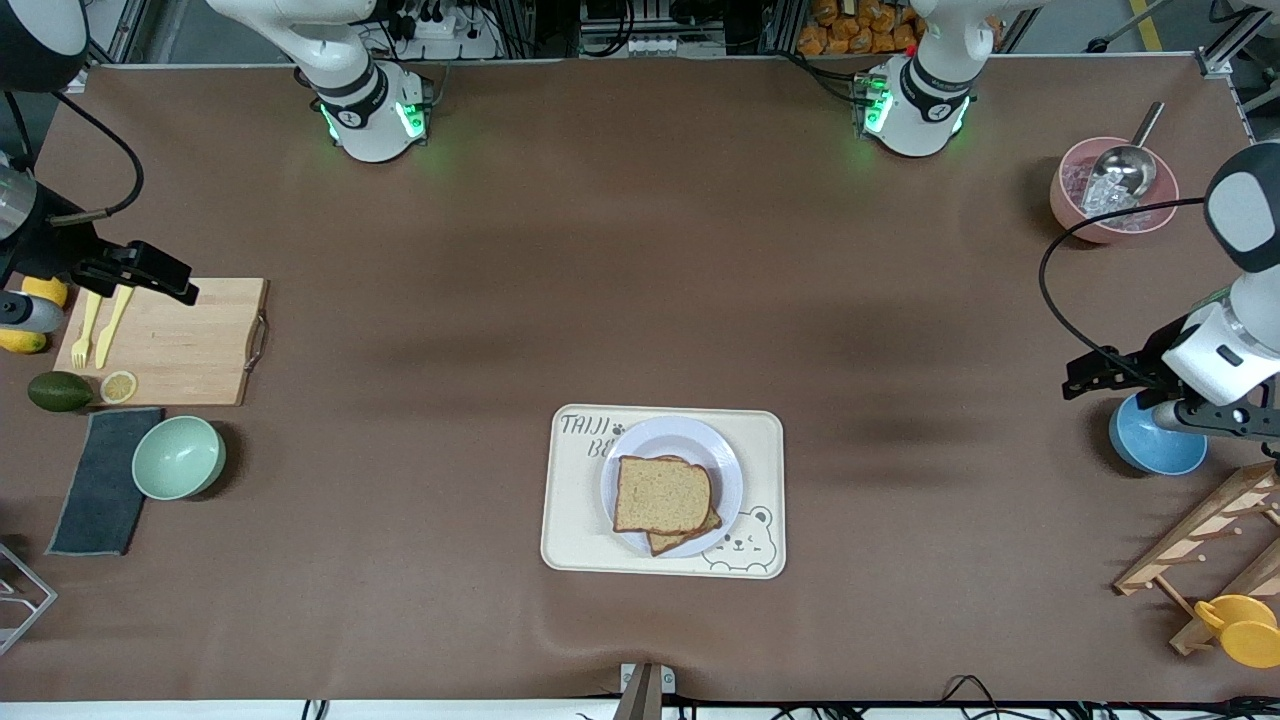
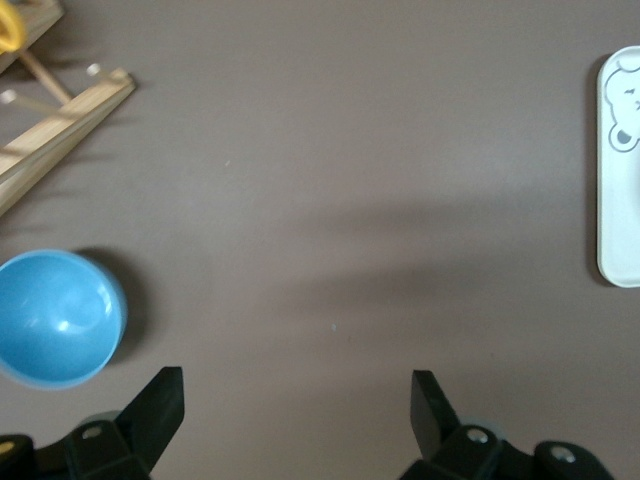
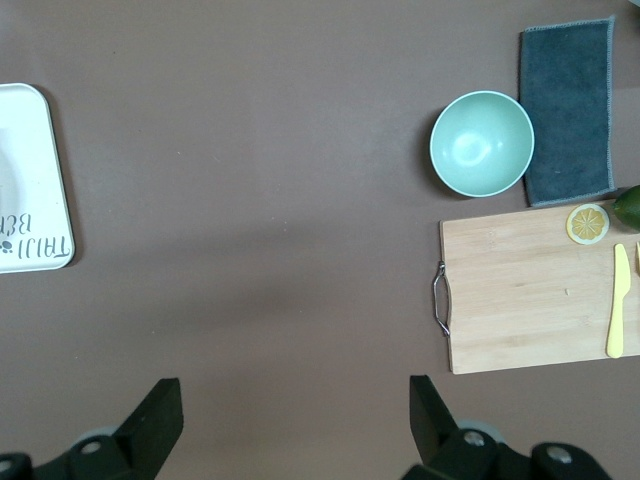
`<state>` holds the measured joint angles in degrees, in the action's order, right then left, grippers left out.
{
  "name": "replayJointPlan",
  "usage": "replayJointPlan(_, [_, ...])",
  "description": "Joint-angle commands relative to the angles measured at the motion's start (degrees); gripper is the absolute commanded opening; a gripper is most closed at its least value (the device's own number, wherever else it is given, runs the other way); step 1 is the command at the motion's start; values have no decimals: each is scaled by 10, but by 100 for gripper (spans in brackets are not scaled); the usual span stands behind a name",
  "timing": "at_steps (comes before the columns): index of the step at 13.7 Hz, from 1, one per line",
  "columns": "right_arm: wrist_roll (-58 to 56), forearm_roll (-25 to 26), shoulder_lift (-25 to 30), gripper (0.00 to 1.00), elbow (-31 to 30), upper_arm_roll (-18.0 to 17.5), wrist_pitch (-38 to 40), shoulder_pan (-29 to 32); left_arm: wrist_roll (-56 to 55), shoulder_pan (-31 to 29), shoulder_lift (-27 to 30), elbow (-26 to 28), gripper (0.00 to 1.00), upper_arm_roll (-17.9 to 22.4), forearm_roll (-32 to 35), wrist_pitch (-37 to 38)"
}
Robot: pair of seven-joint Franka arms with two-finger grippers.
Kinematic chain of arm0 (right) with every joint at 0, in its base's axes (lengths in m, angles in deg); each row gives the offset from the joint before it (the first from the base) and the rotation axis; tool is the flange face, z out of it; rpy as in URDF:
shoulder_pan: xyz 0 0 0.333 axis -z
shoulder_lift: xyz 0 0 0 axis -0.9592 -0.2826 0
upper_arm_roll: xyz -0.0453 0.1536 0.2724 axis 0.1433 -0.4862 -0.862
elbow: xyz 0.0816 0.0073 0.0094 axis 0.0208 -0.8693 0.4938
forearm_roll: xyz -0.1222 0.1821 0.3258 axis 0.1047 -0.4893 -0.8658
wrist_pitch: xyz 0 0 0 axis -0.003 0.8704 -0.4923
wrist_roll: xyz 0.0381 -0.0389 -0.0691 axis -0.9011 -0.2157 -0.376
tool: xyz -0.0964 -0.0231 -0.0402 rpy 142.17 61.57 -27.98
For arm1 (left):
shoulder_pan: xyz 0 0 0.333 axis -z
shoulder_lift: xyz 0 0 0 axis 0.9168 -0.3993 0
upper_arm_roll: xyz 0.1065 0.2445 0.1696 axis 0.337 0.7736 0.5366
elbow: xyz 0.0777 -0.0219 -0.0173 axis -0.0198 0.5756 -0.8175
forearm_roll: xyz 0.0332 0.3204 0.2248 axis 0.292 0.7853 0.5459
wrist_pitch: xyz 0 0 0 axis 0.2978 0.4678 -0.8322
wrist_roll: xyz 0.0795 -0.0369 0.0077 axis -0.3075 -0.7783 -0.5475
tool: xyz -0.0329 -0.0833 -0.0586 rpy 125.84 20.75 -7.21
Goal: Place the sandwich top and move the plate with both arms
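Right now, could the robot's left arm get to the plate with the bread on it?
Probably yes. The left gripper hangs open over bare table near the blue bowl, and nothing stands between it and the plate on the tray.

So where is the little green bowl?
In the front view, the small round mint-green bowl sits toward the right arm's end of the table, beside the dark grey cloth and nearer the front camera than the wooden cutting board.

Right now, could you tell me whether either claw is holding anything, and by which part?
Nothing is held. The left claw hangs open over bare table beside the blue bowl; the right claw hangs open, also empty.
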<state>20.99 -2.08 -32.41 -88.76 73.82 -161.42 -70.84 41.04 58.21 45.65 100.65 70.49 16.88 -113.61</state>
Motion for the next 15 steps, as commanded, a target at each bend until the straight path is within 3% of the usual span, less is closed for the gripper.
replayJointPlan(1, [1, -9, -2, 100, 5, -6, 0, 8, -56, 14, 21, -43, 100, -8, 24, 79])
replayJointPlan(7, [2, -9, -2, 100, 5, -6, 7, 9, -143, 11, 93, -46, 100, -71, 16, 122])
replayJointPlan(9, [1, -9, -2, 100, 4, -6, 7, 18, -155, 11, 115, -47, 100, -76, 16, 155])
replayJointPlan(13, [1, -9, -2, 100, 5, -6, 11, 24, -163, 14, 118, -106, 100, -78, 17, 235])
replayJointPlan(14, [1, -9, -2, 100, 5, -6, 12, 24, -163, 34, 117, -113, 100, -70, 17, 245])
replayJointPlan(15, [1, -9, -2, 100, 5, -6, 11, 24, -164, 69, 118, -115, 100, -38, 20, 252])
